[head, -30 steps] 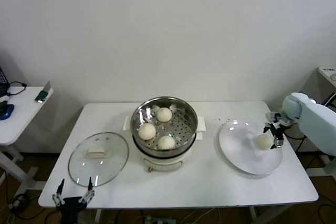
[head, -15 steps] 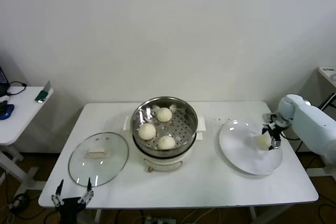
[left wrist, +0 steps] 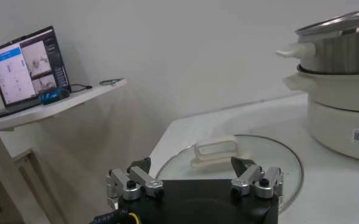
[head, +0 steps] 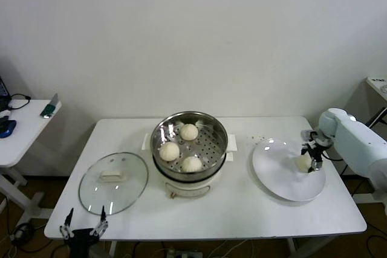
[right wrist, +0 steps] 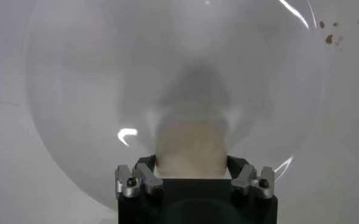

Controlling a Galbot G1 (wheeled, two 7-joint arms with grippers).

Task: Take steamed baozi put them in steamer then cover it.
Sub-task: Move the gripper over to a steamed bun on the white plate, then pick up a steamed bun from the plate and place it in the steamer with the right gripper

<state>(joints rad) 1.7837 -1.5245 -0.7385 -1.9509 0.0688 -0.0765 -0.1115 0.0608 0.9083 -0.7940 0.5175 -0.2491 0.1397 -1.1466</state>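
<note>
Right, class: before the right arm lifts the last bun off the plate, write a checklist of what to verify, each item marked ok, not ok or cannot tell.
1. Right gripper set around the last cream-white round baozi on the flat white plate: ok.
2. Fingers firmly closed on that bun: cannot tell.
3. Free room in the shiny perforated steel steamer, where three buns sit: ok.
4. Steamer uncovered, round clear glass lid lying flat on the white table to its left: ok.
5. Left gripper open, parked at the table's near edge by the lid: ok.
</note>
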